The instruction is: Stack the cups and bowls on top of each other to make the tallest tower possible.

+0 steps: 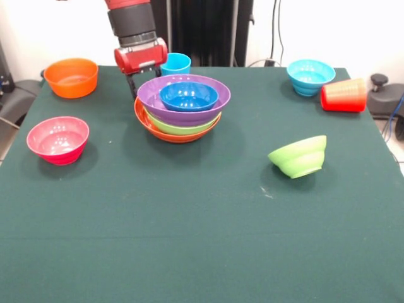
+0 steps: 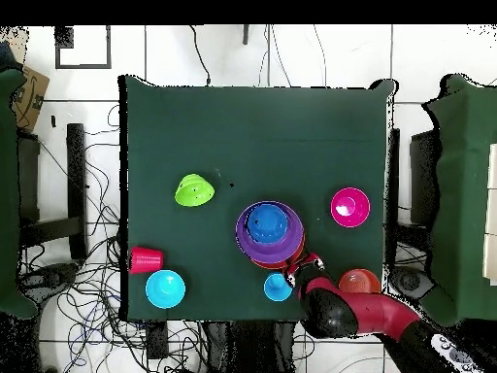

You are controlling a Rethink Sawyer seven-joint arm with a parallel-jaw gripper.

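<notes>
I see the tool (image 1: 136, 85) down behind the tower (image 1: 183, 110), just at the far left rim of the purple bowl (image 1: 154, 98); its tips are hidden behind the pile, so I cannot tell how wide it stands. The tower sits on the green counter (image 1: 189, 240): an orange bowl (image 1: 146, 121) at the bottom, lime green bowl (image 1: 180, 127), then purple, with the dark blue bowl (image 1: 189, 96) nested on top. The light blue cup (image 1: 176, 64) stands upright just beside the tool. From overhead, the tool (image 2: 309, 269) lies between the tower (image 2: 269, 233) and the small orange bowl (image 2: 358, 282). The red cup (image 1: 344, 96) lies on its side near the light blue bowl (image 1: 310, 76). The small lime bowl (image 1: 298, 156) is tilted, well apart.
</notes>
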